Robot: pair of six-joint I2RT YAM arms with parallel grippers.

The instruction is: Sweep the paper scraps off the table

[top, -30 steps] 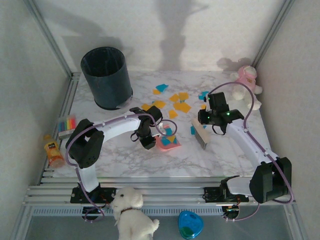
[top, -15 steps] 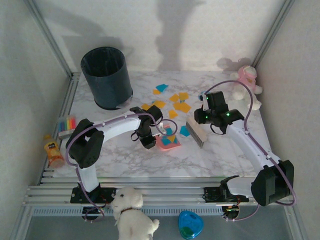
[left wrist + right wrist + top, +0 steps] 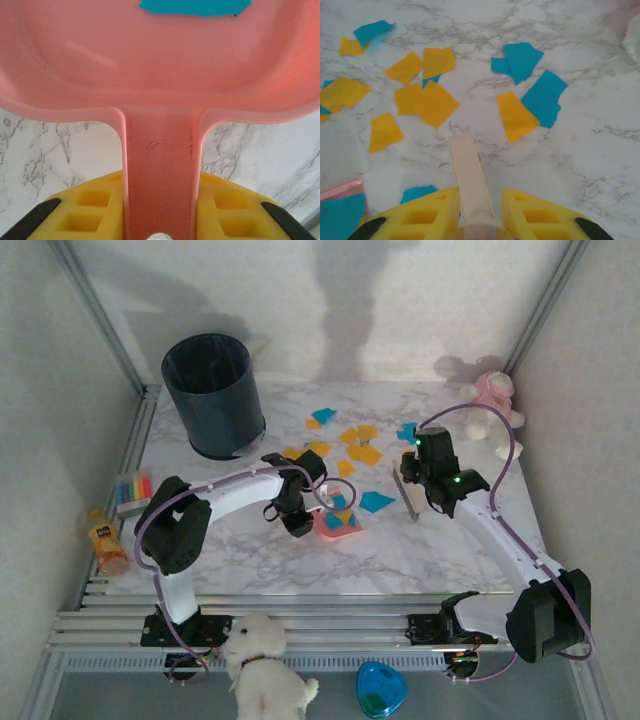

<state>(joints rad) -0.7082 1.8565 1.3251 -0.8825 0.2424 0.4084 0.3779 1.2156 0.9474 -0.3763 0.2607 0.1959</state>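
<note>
Top external: marbled desk (image 3: pixel 230 555), rail-framed. Dark bin (image 3: pixel 212 390) at far left corner. Pink dustpan (image 3: pixel 340 528) mid-desk, handle pinched in left jaws, teal and orange bits inside. Brush (image 3: pixel 410 490) near dustpan's right side, handle pinched in right jaws. Paper scraps (image 3: pixel 360 452) scattered from desk middle toward far edge; one teal piece lies between dustpan and brush.
</note>
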